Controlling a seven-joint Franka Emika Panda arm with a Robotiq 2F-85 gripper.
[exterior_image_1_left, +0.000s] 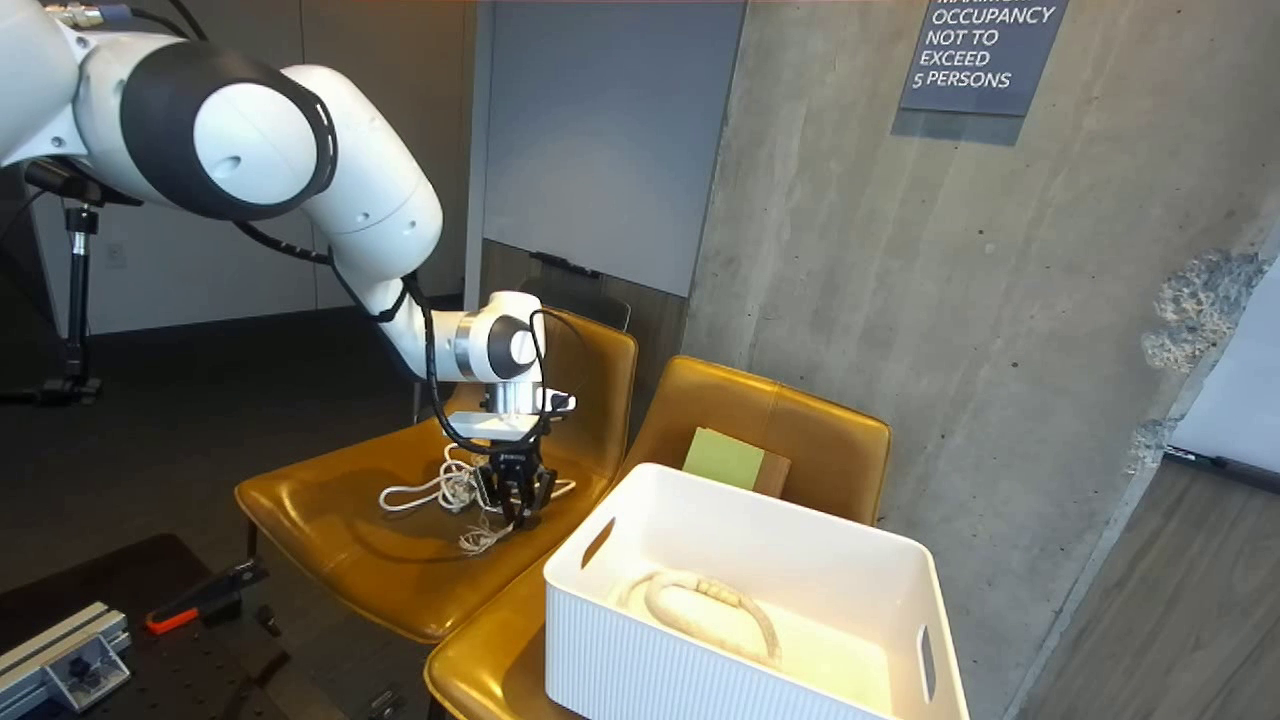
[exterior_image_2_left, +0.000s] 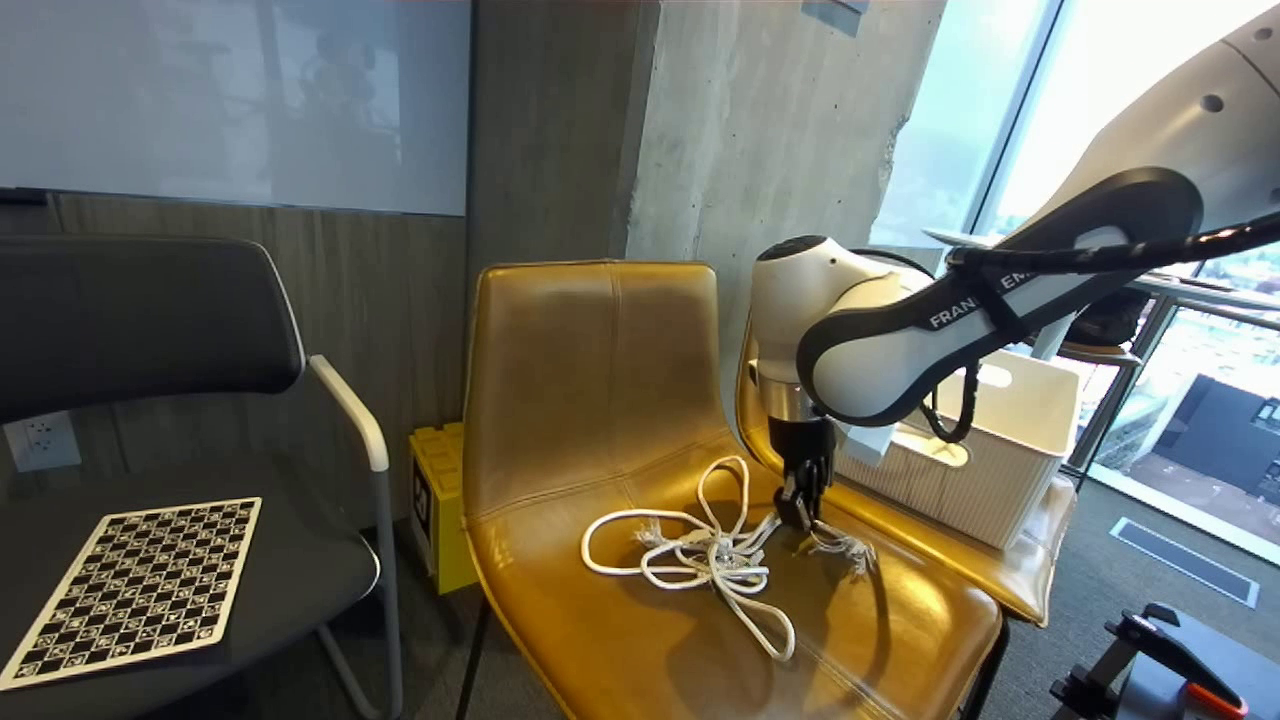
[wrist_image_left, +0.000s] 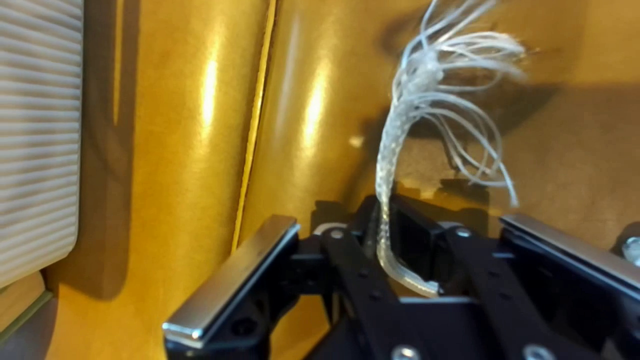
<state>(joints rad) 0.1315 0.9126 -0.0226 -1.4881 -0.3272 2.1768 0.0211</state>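
Note:
A white rope (exterior_image_2_left: 718, 548) lies in a loose, looped bundle on the seat of a mustard leather chair (exterior_image_2_left: 640, 650); the bundle (exterior_image_1_left: 456, 485) also shows in an exterior view. My gripper (exterior_image_1_left: 515, 520) points down just above the seat, beside the bundle; it shows in an exterior view (exterior_image_2_left: 800, 515) too. In the wrist view my gripper's fingertips (wrist_image_left: 384, 202) are closed together around the rope near its frayed end (wrist_image_left: 392, 140). The loose strands stick out past the fingers over the seat. The rope bends back between the finger links, and its further run is hidden there.
A white ribbed bin (exterior_image_1_left: 620, 650) stands on the adjacent mustard chair (exterior_image_1_left: 800, 410), with a pale rope loop (exterior_image_1_left: 720, 592) inside. A green block (exterior_image_1_left: 722, 458) and a brown block (exterior_image_1_left: 772, 474) lean behind it. A dark chair holds a checkered board (exterior_image_2_left: 150, 580). A yellow box (exterior_image_2_left: 445, 500) stands between chairs.

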